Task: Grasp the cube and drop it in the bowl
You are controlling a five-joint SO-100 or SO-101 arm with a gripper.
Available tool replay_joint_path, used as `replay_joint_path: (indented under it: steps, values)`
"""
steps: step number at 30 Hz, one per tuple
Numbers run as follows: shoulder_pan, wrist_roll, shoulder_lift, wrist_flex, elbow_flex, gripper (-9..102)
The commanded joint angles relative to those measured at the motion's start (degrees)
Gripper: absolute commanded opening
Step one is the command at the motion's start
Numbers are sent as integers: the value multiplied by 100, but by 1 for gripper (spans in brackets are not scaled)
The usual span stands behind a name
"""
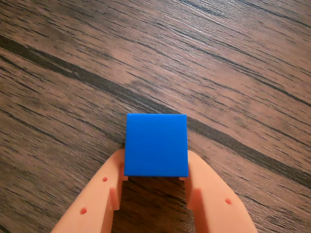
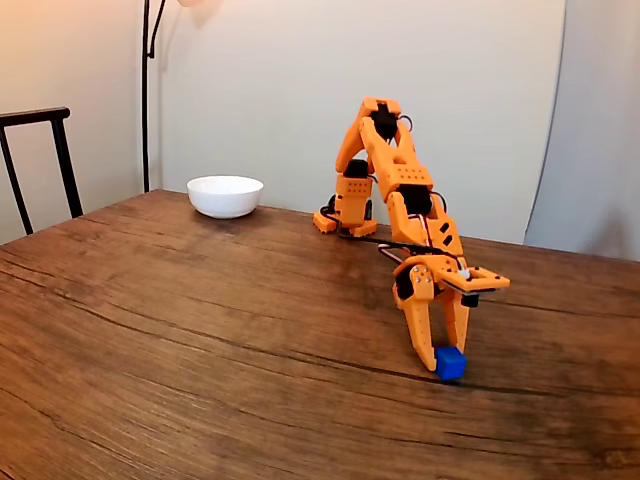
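The bright blue cube (image 1: 155, 143) sits between my two orange fingers in the wrist view, its sides against both of them. My gripper (image 1: 156, 162) is shut on it. In the fixed view the gripper (image 2: 441, 358) slants down at the wooden table (image 2: 200, 330), and the cube (image 2: 452, 364) rests at the fingertips, on or just above the table surface at the front right. The white bowl (image 2: 225, 203) stands far off at the back left of the table, upright; I cannot see inside it.
The arm's base (image 2: 348, 212) stands at the table's back edge, right of the bowl. A dark chair back (image 2: 40, 160) rises at the left edge and a lamp pole (image 2: 146, 90) behind it. A pale wall runs close behind the table.
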State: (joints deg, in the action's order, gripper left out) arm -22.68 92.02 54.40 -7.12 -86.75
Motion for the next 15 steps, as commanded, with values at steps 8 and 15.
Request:
replay_joint_path:
  steps: [8, 15]
  values:
    - [176, 211, 439, 44, 149, 5]
    - [281, 668, 1169, -79, 149, 5]
